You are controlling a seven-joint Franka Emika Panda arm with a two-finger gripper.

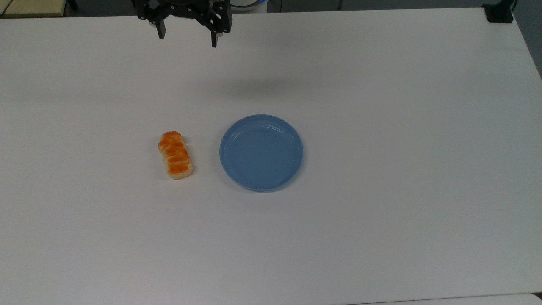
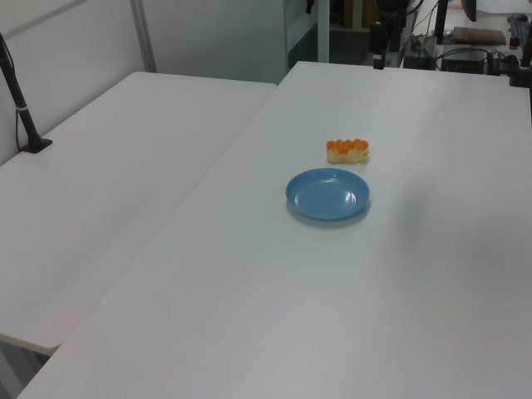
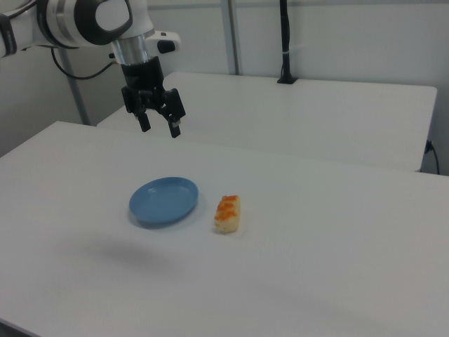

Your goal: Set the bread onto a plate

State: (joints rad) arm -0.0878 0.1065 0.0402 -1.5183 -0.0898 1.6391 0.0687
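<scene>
The bread, a small loaf with an orange-brown segmented top and cream sides, lies on the white table just left of the plate in the top view. It also shows as the bread and the bread. The round light-blue plate is empty; it appears too as the plate and the plate. My gripper hangs open, high above the table's far edge, well away from both; in the right view the gripper holds nothing.
A second white table adjoins on the left view's left, with a black post clamped to it. A black clamp sits at the top view's far right corner. Cables and equipment lie beyond the far edge.
</scene>
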